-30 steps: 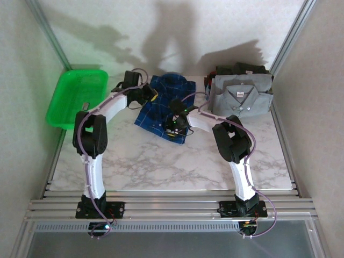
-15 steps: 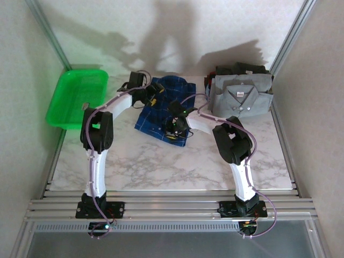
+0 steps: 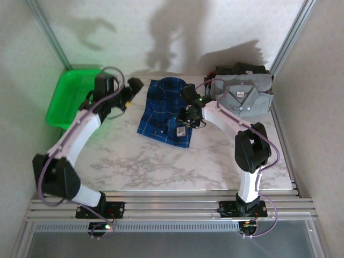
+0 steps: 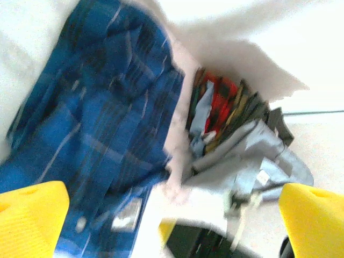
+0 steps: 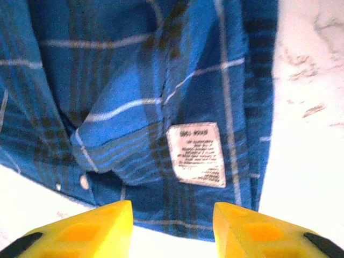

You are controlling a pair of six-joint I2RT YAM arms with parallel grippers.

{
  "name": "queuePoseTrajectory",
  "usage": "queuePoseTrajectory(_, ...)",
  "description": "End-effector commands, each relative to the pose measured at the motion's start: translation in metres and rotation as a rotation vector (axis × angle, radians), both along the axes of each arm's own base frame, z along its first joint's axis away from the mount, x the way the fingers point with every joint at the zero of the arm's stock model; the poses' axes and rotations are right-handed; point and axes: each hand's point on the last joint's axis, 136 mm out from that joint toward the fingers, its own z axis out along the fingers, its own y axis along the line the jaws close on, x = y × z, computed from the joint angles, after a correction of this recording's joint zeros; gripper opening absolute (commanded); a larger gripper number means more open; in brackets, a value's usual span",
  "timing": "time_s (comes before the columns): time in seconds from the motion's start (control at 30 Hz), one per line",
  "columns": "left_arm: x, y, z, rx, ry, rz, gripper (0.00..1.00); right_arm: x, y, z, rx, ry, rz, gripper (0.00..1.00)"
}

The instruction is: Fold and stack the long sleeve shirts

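claws first: the left claw (image 3: 130, 91) is standing wide open, its yellow fingers (image 4: 29, 217) sitting at the far edges of its wrist view. it is holding nothing and is hanging in the air just off the left edge of the plaid shirt (image 3: 164, 110). the right claw (image 3: 188, 115) is showing a narrower gap between its fingers (image 5: 80, 231). nothing is sitting between them, and it is hovering over the shirt's near right hem, by a white label (image 5: 196, 153).

counting: two claws, one dark blue plaid shirt, one grey shirt (image 3: 242, 98), a pile of darker folded shirts (image 3: 242, 69) whose number i cannot tell, and one green basket (image 3: 70, 102).

the plaid shirt is lying folded on the marble table (image 3: 161, 161), collar pointing away from the arms. it is lying between the two claws, with the left one beside it and the right one above its edge. the grey shirt is lying folded on top of the darker pile at the far right corner, just beside the plaid one. the basket is sitting at the far left.
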Motion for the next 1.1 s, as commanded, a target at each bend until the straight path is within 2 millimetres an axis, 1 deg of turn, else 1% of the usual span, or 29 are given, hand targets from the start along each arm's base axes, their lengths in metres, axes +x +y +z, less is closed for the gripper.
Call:
queuePoseTrajectory(0.0,-0.048,-0.016,-0.071,-0.068,0.169,-0.014,0.99,-0.001,-0.014,-0.018,-0.052,0.045,-0.005,0.44)
queuePoseTrajectory(0.07,-0.072,-0.026,-0.088,-0.107,0.189,-0.018,1.0,0.005,-0.008,-0.024,-0.003,0.048,-0.012,0.43)
queuePoseTrajectory(0.2,-0.101,-0.043,-0.111,-0.175,0.226,-0.018,0.96,0.013,0.003,-0.04,0.041,0.065,-0.022,0.43)
queuePoseTrajectory(0.27,-0.11,-0.052,-0.121,-0.192,0.241,-0.027,0.94,0.018,0.007,-0.048,0.059,0.072,-0.028,0.43)
queuePoseTrajectory(0.37,-0.116,-0.064,-0.129,-0.213,0.248,-0.029,0.92,0.025,0.016,-0.058,0.097,0.078,-0.038,0.43)
queuePoseTrajectory(0.53,-0.114,-0.081,-0.145,-0.265,0.251,-0.022,0.88,0.031,0.027,-0.072,0.141,0.113,-0.057,0.42)
queuePoseTrajectory(0.63,-0.111,-0.09,-0.158,-0.255,0.276,-0.025,0.84,0.033,0.031,-0.074,0.165,0.115,-0.076,0.39)
queuePoseTrajectory(0.7,-0.109,-0.093,-0.167,-0.251,0.296,-0.019,0.81,0.037,0.034,-0.072,0.182,0.108,-0.083,0.36)
queuePoseTrajectory(0.83,-0.099,-0.1,-0.177,-0.238,0.299,-0.004,0.78,0.044,0.039,-0.067,0.188,0.106,-0.078,0.24)
queuePoseTrajectory(0.97,-0.083,-0.106,-0.176,-0.232,0.278,0.008,0.76,0.05,0.043,-0.06,0.2,0.092,-0.07,0.16)
queuePoseTrajectory(1.07,-0.073,-0.112,-0.18,-0.227,0.278,0.01,0.75,0.055,0.043,-0.06,0.198,0.093,-0.073,0.12)
